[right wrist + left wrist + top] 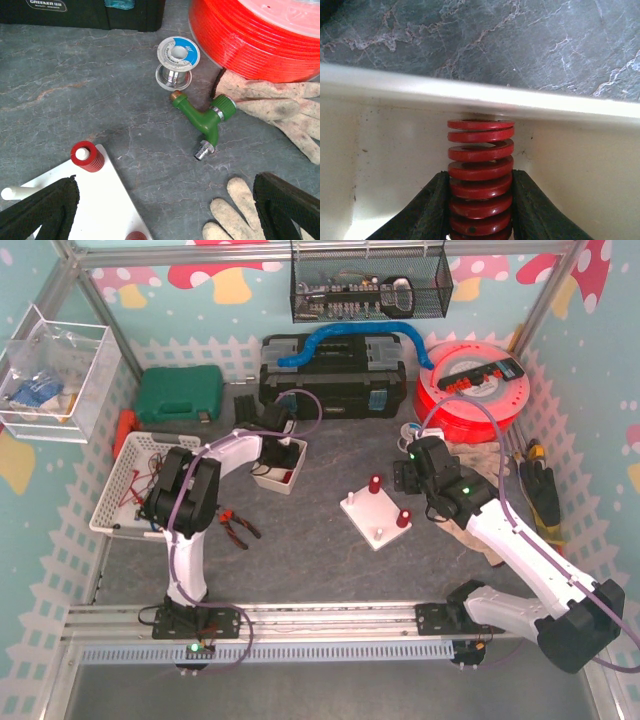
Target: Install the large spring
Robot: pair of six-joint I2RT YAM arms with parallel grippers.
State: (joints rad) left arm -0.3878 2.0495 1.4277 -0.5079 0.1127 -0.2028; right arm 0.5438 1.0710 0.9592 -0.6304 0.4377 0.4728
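- In the left wrist view, the left pincer (pixel 480 176) is closed on the large spring (pixel 481 147), with its black fingers (pixel 427 212) pressing on both sides. The spring sits low inside the white bin (pixel 470 97), which lies left of the peg plate (pixel 362 508).
- We should lift the spring straight up, so that the coils pass the bin rim without catching, and keep it upright in the grip.
- Then we carry it to the peg plate and lower it in line with one of the two bare pegs (pixel 14 192), which we judge to be the free places.
- The right pincer (pixel 165 182) is wide open and holds nothing, just beside the plate; it could steady the plate.
- Only the top view shows both arms and the way from bin to plate. The right wrist view and the top view show clearly a bare peg and the red spring (pixel 88 156) seated near it.
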